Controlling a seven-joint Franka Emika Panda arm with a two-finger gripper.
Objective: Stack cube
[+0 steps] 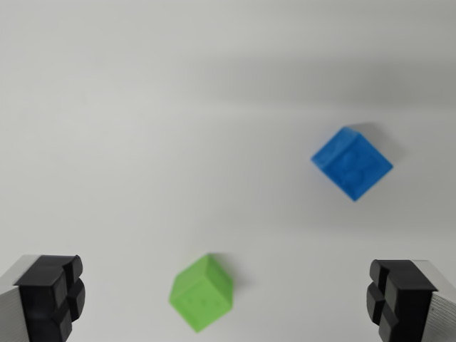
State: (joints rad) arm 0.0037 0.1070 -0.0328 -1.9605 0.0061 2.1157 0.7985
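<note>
While the gripper hangs above the tabletop with its jaws spread wide and nothing between them, only its two fingers show in the wrist view, one in each bottom corner. Each finger has a pale grey body and a black pad with a ridged, blocky face; the pad at the wrist view's left and the pad at the wrist view's right stand far apart, with bare white surface across most of the gap.

A green cube lies on the tabletop low in the picture, a little to the left of the middle between the two fingers and touching neither. It sits turned so that one corner points down toward the bottom edge, and small raised studs or dots can be made out on its near face, though the blur hides their number.

A blue cube rests farther up and toward the wrist view's right, well apart from the green one. It too is turned corner-on, diamond-like, with faint round marks on its top face. It casts a soft shadow to its upper right.

Both cubes rest flat on the plain white tabletop, separate and unstacked.
</note>
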